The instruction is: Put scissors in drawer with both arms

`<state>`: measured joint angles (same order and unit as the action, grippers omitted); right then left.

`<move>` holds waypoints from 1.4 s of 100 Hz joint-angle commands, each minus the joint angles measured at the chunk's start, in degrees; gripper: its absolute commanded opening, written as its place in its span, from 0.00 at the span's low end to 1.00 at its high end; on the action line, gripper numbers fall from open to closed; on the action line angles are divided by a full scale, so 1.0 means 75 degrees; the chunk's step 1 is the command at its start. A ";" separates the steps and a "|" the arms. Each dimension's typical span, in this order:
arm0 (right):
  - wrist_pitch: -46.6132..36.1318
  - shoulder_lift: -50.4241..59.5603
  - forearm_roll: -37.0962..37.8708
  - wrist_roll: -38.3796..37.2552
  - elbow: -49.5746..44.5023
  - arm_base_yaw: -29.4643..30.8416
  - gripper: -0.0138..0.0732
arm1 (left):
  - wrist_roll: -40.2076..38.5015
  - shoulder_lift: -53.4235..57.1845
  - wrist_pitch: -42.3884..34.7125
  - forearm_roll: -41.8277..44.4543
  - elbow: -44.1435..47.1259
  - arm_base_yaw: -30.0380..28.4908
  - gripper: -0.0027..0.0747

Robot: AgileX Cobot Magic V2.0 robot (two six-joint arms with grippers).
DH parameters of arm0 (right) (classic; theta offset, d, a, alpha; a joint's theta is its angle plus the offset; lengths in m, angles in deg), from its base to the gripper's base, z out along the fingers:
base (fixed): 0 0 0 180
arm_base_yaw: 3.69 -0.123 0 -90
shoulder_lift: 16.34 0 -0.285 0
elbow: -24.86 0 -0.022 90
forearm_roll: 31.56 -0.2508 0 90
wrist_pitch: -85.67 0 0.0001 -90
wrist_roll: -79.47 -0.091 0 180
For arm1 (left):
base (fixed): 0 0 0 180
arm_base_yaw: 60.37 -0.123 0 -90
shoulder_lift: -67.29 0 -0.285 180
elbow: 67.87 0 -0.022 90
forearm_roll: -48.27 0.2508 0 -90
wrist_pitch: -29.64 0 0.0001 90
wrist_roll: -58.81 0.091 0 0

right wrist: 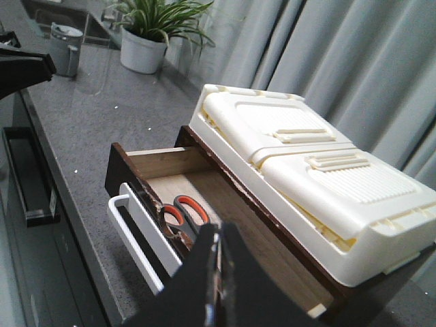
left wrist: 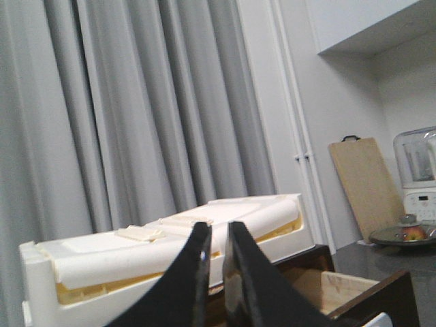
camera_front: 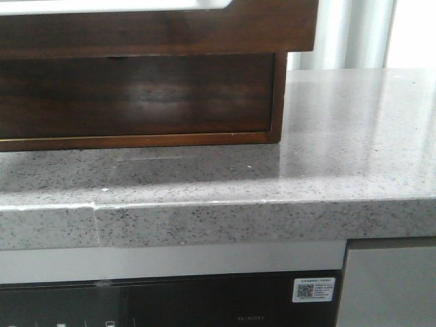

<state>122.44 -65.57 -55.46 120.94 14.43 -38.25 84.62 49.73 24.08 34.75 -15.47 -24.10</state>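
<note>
The scissors lie inside the open drawer, their orange-lined grey loops against its front wall; the blades are hidden behind my right fingers. My right gripper is shut and hovers above the drawer, apart from the scissors. My left gripper is shut to a narrow gap with nothing in it, facing the white foam box; the open drawer shows beside it. In the front view the pulled-out drawer front fills the top; no gripper shows there.
The white foam box sits on the drawer cabinet. A white bar handle is on the drawer front. A potted plant, a cup, a cutting board and a fruit plate stand on the speckled counter. A black arm part shows.
</note>
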 commanded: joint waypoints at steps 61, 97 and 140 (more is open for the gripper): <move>-0.3935 0.5151 -0.0306 -0.0233 -0.6163 0.1172 0.04 | -0.0083 0.1625 0.1876 -0.1053 0.0771 -0.3010 0.04; -0.4544 0.5740 -0.0637 -0.0233 -0.8013 0.1202 0.04 | -0.0089 0.1554 -0.1333 -0.2276 0.3178 -0.3010 0.04; -0.4525 0.5740 -0.0637 -0.0233 -0.8048 0.1202 0.04 | -0.0089 0.1554 -0.1076 -0.2396 0.3455 -0.3010 0.04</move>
<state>93.10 -23.64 -59.75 119.04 -47.47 -29.52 84.48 59.93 19.08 16.89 9.61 -46.57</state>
